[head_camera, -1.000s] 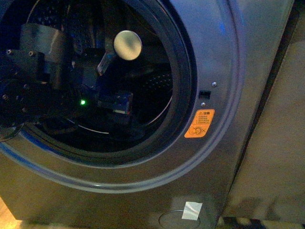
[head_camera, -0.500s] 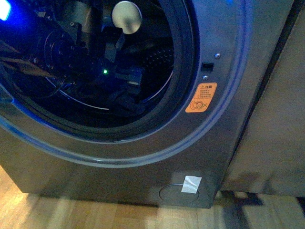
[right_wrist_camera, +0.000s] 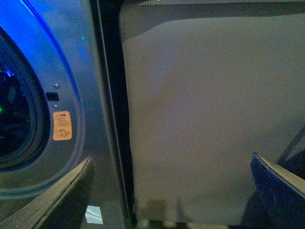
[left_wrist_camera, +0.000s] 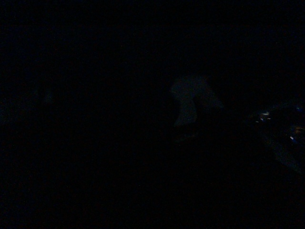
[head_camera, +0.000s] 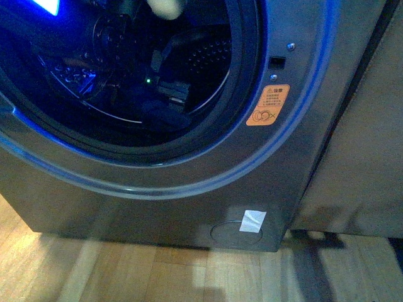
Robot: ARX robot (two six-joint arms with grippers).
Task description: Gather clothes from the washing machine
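Observation:
The grey washing machine [head_camera: 189,207] fills the front view, its round black-gasketed opening [head_camera: 242,94] at the upper left. My left arm [head_camera: 107,44] reaches into the dark drum, lit by blue light and a green LED. A dark blocky shape low in the drum is my left gripper [head_camera: 170,104]; its jaws are lost in shadow. The clothes cannot be made out in the drum. The left wrist view is dark. My right gripper [right_wrist_camera: 171,191] is open and empty outside the machine, its fingers [right_wrist_camera: 62,191] spread wide in front of a beige panel [right_wrist_camera: 205,119].
An orange warning sticker [head_camera: 267,105] sits right of the opening. A white tape patch [head_camera: 253,221] covers a round cap low on the machine front. A beige cabinet side [head_camera: 359,157] stands right of the machine, past a dark gap. Wooden floor [head_camera: 126,270] lies below.
The drum opening has slid upward in the front view, and more floor shows. The cream knob is now at the top edge. The left arm sits higher in the frame, with stronger blue light.

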